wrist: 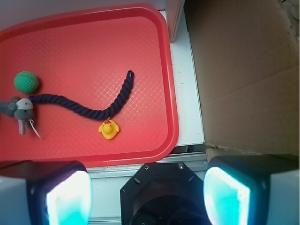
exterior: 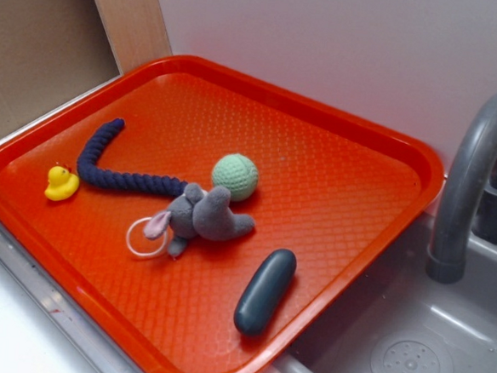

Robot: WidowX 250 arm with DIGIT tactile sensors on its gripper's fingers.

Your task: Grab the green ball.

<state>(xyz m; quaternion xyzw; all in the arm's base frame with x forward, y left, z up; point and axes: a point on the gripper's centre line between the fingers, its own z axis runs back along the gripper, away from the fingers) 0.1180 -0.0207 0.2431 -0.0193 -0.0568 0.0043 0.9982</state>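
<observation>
The green ball (exterior: pixel 235 176) is a small mint crocheted ball lying near the middle of the red tray (exterior: pixel 345 151), touching the back of a grey plush mouse (exterior: pixel 202 218). In the wrist view the green ball (wrist: pixel 26 81) lies at the tray's far left, just above the mouse (wrist: pixel 18 110). My gripper (wrist: pixel 147 194) hovers off the tray's near edge, far from the ball. Its two pads (wrist: pixel 68 199) stand wide apart with nothing between them. The exterior view does not show the gripper.
On the tray also lie a dark blue braided rope (exterior: pixel 105 164), a yellow rubber duck (exterior: pixel 60 183), a white ring (exterior: pixel 147 237) and a dark oval object (exterior: pixel 265 291). A grey sink (exterior: pixel 408 351) with a faucet (exterior: pixel 471 176) adjoins at the right. Cardboard (wrist: pixel 243 70) stands beside the tray.
</observation>
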